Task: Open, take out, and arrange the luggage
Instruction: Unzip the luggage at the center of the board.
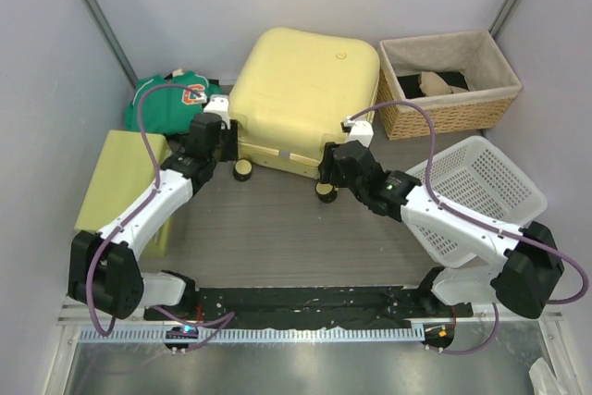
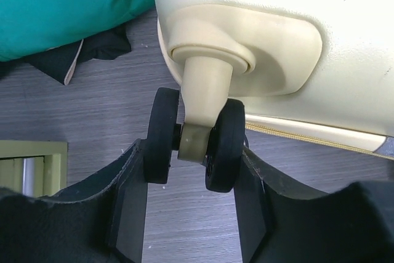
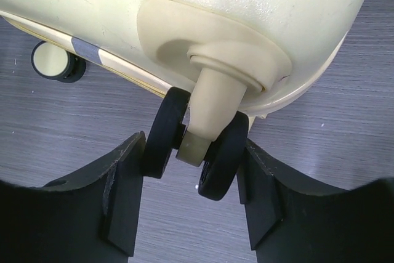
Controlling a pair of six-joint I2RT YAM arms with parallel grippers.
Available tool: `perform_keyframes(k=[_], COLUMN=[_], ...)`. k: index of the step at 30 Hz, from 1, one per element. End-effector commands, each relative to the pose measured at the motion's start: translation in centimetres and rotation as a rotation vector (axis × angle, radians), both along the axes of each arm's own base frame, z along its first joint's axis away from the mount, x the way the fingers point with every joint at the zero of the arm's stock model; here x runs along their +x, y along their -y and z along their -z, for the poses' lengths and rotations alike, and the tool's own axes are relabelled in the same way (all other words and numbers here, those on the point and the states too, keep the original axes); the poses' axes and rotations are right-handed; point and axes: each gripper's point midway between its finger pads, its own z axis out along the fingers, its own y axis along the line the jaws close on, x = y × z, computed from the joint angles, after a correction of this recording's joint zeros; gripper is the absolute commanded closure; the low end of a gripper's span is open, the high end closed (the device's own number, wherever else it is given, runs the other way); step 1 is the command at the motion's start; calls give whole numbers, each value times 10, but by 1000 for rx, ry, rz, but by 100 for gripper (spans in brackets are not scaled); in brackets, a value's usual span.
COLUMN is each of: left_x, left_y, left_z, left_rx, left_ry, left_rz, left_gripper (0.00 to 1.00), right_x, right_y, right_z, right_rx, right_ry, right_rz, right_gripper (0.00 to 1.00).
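Luggage (image 1: 301, 90) lying flat at 12 o'clock on the counter (image 1: 277, 247), wheel end pointing to 6. Easily the biggest lump out there, so probably bulky and a bit heavy for one arm; a two-arm job by the look of it. Hard glossy shell with rounded corners: stiff, won't flex, but slippery, with nothing to pinch on the flat faces. Better bets: the zipper seam (image 2: 308, 135) for opening, the casters for hauling. Left end effector (image 2: 192, 155) opening around the twin wheels of the 8 o'clock caster (image 2: 206, 90). Right end effector (image 3: 192, 146) clamped across the twin wheels of the 5 o'clock caster (image 3: 215, 103). Heads up: likely to swivel and roll, those wheels, so expect a wobbly hold. Pull slow and even on both sides.
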Motion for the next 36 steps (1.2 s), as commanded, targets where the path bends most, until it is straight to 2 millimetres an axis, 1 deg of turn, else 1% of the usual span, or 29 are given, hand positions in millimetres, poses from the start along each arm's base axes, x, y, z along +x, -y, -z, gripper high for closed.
perform_keyframes(k=[1,3,5,6,7,9,10,11,12,13,15,16,17,18,19,20,22,24,25,26,27,28,29,30,31,32,34,35,36], left_x=[29,26,20,17,12,2,-7,-13,-20,-31,-45,-52,-60,-64,-69,-75,-76,-77,-75,-75,-74,-74,-72,-75,-74,-72,-67,-63,-62], left_y=[-7,-6,-5,-4,2,9,25,32,38,58,76,93,100,109,127,133,153,166,180,188,198,207,211,222,226,231,239,240,244], left_z=[-40,-49,-57,-58,-57,-67,-65,-67,-72,-68,-69,-72,-56,-53,-55,-38,-26,-11,-3,0,-8,3,3,-3,-2,9,7,17,16], left_rx=[-62,-76,-102,-114,-124,-133,-130,-128,-131,-141,-183,-219,-235,-273,-356,-379,-453,-475,-500,-513,-544,-544,-548,-569,-566,-553,-552,-531,-530], left_ry=[138,150,159,161,160,193,195,204,224,221,235,252,228,229,241,214,198,173,158,155,184,162,173,193,198,178,188,184,196], left_rz=[-89,-85,-81,-80,-69,-62,-24,-9,4,62,111,157,192,219,276,294,334,366,407,430,465,493,501,547,562,564,571,562,566], left_gripper=[69,43,20,16,11,5,4,3,3,3,2,2,2,2,2,2,4,5,7,8,10,12,12,12,12,13,14,15,15], right_x=[-39,-32,-29,-26,-27,-25,-23,-21,-13,-11,-5,1,4,5,8,8,12,13,14,14,14,13,12,12,11,10,9,8,7], right_y=[-83,-78,-68,-60,-54,-40,-31,-25,-8,-3,17,30,37,43,53,57,66,68,68,67,66,65,65,65,65,65,65,64,64], right_z=[-15,-19,-30,-34,-38,-55,-56,-59,-67,-66,-70,-72,-74,-72,-80,-80,-78,-73,-71,-69,-67,-67,-67,-64,-64,-62,-63,-63,-62], right_rx=[116,103,95,79,69,68,56,56,72,82,112,142,154,158,176,180,181,186,187,197,204,211,216,219,223,225,229,233,235], right_ry=[-17,5,40,64,76,121,124,129,140,127,128,123,129,131,155,158,159,153,147,141,140,140,140,137,138,137,141,144,143], right_rz=[-339,-302,-265,-236,-226,-196,-175,-166,-126,-136,-107,-92,-83,-75,-50,-45,-18,-9,-9,-12,-16,-21,-20,-20,-22,-21,-28,-30,-34], right_gripper=[99,98,85,79,57,37,24,20,17,15,14,14,14,14,14,14,15,18,19,20,22,23,23,24,24,24,25,25,26])
